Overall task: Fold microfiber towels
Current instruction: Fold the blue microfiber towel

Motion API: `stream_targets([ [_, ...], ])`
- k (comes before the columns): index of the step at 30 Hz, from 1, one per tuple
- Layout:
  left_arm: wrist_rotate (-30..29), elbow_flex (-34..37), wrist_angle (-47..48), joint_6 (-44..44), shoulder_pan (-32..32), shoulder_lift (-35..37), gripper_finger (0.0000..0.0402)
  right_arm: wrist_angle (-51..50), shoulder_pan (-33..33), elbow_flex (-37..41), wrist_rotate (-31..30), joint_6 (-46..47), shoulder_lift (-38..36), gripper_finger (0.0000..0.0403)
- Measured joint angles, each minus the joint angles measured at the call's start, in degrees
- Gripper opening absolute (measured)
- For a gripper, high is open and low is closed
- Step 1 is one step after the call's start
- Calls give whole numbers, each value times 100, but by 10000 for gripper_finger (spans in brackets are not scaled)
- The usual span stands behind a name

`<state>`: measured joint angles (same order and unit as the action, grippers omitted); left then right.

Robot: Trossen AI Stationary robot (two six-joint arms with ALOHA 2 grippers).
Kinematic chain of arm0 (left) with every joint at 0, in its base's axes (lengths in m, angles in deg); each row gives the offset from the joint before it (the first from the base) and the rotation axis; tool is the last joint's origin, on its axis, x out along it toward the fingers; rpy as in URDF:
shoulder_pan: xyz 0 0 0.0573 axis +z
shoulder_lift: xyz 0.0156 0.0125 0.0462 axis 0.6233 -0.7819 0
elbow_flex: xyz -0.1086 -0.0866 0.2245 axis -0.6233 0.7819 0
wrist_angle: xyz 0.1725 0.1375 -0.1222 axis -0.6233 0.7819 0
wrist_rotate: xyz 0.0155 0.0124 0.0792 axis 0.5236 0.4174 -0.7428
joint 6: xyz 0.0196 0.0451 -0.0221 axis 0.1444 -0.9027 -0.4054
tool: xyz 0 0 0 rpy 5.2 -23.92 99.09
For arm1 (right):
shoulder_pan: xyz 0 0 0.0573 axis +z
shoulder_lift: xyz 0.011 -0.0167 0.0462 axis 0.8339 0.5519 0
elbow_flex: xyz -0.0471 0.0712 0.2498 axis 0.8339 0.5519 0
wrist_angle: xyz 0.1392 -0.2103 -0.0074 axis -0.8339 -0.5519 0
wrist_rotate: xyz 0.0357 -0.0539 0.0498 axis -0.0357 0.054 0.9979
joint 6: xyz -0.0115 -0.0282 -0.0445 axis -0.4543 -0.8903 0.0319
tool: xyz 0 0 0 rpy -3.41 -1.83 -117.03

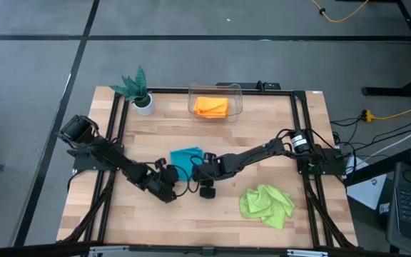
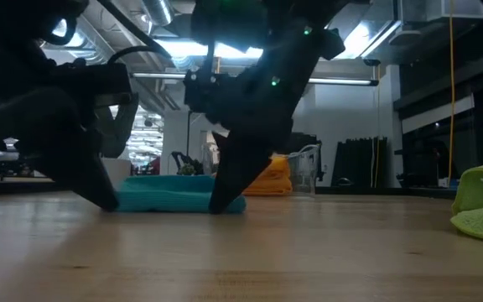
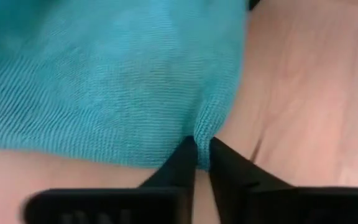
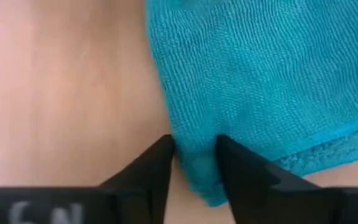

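Note:
The teal-blue towel [image 1: 186, 158] lies on the table's middle, apparently folded, and shows as a low flat strip in the low view [image 2: 174, 195]. My left gripper [image 1: 171, 171] is down at its near left edge and shut on it [image 3: 202, 155]. My right gripper [image 1: 198, 170] is down at its near right corner and closing on it [image 4: 194, 157]. The lime green towel [image 1: 266, 205] lies crumpled at the near right. Orange cloth [image 1: 210, 106] lies in a clear container [image 1: 235, 91] at the far edge. My left gripper pinches the teal towel's edge [image 3: 211, 127] between its two fingers, where the cloth puckers into a small ridge. The fingers slant down from the table's left. The towel lies on the table. My right gripper is closing on the teal towel's near corner [image 4: 194, 146] between its two fingers, beside the hemmed edge [image 4: 328, 146]. The fingers slant down from the table's right. The towel lies on the table; one layer or several, I cannot tell.
A green artificial plant in a white pot [image 1: 140, 91] stands at the far left. The black frame rails [image 1: 117, 114] run along the table's sides. Bare wood lies along the near edge [image 1: 191, 228].

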<state>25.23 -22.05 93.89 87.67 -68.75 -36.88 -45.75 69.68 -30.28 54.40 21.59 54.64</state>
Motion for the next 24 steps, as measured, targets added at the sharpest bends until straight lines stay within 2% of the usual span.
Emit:
stream_targets([
  [2,4,0,-7,114,-63,2,10,2,64,0,108,134,-1,102],
  [6,49,0,-81,236,-201,0,7,0,191,-2,167,151,-2,33],
  [8,95,7,-199,256,-272,-4,3,-4,241,0,157,148,-2,12],
  [17,473,24,-1109,273,-555,-29,1,-60,511,-23,404,283,-15,6],
  [24,927,-228,-1626,384,-697,-44,0,-901,855,-708,771,432,59,6],
])
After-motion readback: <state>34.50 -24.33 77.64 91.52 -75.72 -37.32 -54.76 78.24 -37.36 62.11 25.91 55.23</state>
